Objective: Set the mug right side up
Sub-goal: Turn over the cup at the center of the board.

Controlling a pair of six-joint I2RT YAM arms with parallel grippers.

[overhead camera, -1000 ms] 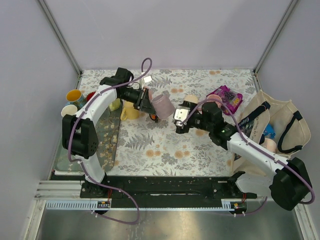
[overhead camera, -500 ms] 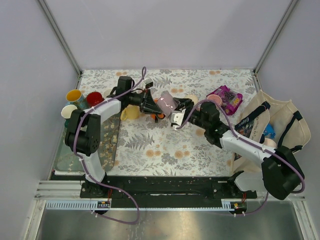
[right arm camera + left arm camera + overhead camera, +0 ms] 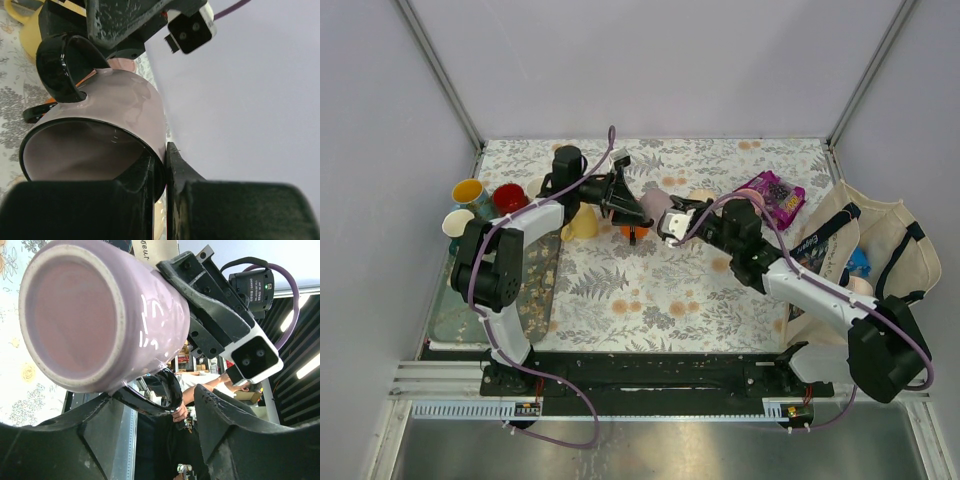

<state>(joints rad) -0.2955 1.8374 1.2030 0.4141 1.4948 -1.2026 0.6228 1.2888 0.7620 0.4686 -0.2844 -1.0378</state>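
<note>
A pale lilac mug with a black handle and black rim hangs on its side above the floral table, between my two grippers. In the right wrist view the mug has its mouth towards the camera. My right gripper is shut on its rim, one finger inside and one outside. The left wrist view faces the mug's base. The black handle lies between the parted fingers of my left gripper, which is open. From above, the left gripper and right gripper nearly meet.
A yellow mug and an orange object sit just below the held mug. Three more cups stand at the left edge beside a glass tray. A purple snack bag and a tote bag lie at the right.
My right gripper came in from the right and shut on the mug's rim. My left gripper, shut on the handle before, has opened. The mug shifted slightly right.
</note>
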